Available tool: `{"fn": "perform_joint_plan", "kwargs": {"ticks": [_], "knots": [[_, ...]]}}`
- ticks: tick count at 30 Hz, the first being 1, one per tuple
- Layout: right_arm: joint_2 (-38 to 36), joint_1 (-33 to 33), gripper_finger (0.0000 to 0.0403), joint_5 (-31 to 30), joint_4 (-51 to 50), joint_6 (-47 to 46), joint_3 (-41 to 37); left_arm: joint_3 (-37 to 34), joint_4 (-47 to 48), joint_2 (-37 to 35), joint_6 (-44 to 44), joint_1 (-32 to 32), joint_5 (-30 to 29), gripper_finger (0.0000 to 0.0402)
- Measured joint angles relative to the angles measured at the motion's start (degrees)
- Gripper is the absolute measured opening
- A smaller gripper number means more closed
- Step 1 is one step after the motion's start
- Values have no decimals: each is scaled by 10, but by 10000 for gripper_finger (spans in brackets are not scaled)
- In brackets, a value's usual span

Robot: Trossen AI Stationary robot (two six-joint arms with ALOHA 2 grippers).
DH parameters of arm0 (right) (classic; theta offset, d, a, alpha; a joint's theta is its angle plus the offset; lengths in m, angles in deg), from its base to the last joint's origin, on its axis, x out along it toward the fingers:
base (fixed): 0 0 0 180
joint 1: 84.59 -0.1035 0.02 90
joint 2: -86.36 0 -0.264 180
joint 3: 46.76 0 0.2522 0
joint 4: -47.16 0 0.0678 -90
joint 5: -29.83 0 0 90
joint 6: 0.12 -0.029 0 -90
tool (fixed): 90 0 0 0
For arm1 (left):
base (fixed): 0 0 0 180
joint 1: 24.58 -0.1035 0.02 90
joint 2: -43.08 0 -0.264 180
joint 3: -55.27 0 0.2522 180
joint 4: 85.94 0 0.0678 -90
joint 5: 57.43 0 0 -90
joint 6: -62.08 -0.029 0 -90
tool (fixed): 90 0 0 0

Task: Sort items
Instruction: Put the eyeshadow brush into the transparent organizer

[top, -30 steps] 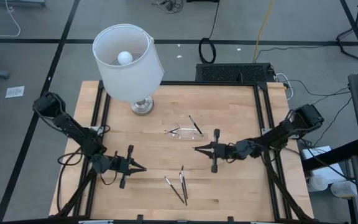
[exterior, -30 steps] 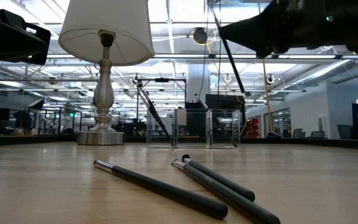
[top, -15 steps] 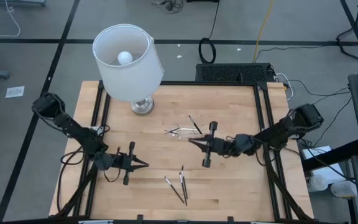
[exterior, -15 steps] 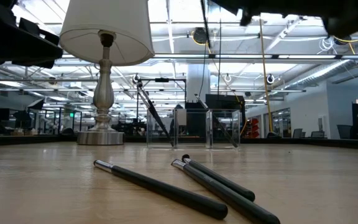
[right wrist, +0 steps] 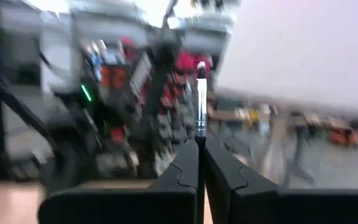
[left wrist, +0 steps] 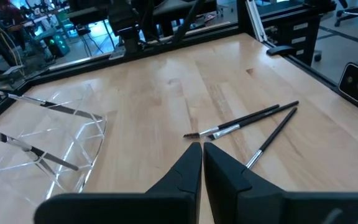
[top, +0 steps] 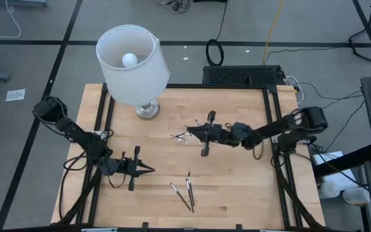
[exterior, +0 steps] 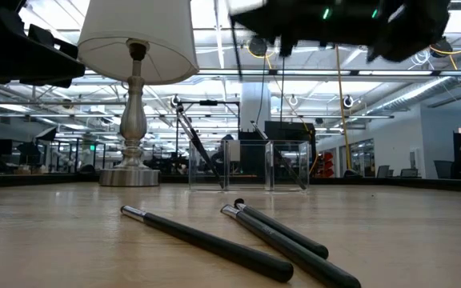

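Note:
My right gripper (top: 188, 133) is shut on one thin dark stick (right wrist: 200, 99) and hovers over the clear tray (top: 192, 137) near the table's middle. In the low view this stick (exterior: 235, 48) shows as a thin, nearly upright line high above the tray (exterior: 248, 166). Sticks lean inside the tray (left wrist: 36, 102). Three more sticks (top: 184, 191) lie flat on the wood near the front edge; they also show in the low view (exterior: 206, 242). My left gripper (top: 149, 170) is shut and empty, left of those sticks. My right gripper pinches the stick between its two fingers, on the dark shaft (right wrist: 199, 134). The rest of the stick stands out past the fingertips, with its pale end (right wrist: 200, 65) farthest from them. The stick is lifted clear, above the tray.
A white-shaded lamp (top: 134, 64) stands at the table's far left, its base (top: 147, 111) close to the tray. Bare wood (top: 250, 187) lies at the near right. A black frame (top: 272, 122) edges the table.
My right gripper has carried the stick toward the table's far left, from right of the tray to over it. In the low view the stick has gone from slanted to nearly upright. The three sticks on the wood have stayed put.

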Motion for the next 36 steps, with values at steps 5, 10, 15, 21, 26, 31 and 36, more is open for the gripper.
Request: {"fn": "perform_joint_plan", "kwargs": {"ticks": [5, 10, 15, 21, 26, 31, 36], "knots": [[87, 8, 0, -50, 86, 1, 2, 0, -3, 0, -2, 0, 0, 26], [124, 1, 0, -109, 115, 21, 2, 0, -2, 0, 9, 0, 0, 26], [124, 1, 0, -121, 91, 16, 2, 0, 10, 0, 19, 1, 1, 26], [124, 0, 0, -138, 24, -19, 2, 0, 13, 0, 30, 1, 1, 26], [124, -8, 0, -176, 8, -26, 2, 0, 7, 0, 30, 1, 1, 26], [124, -23, 0, -212, -12, -32, 2, 0, 0, 0, 27, 1, 1, 26], [162, -40, 0, -271, 11, -34, 2, 0, -1, 0, 26, 1, 1, 26]]}}
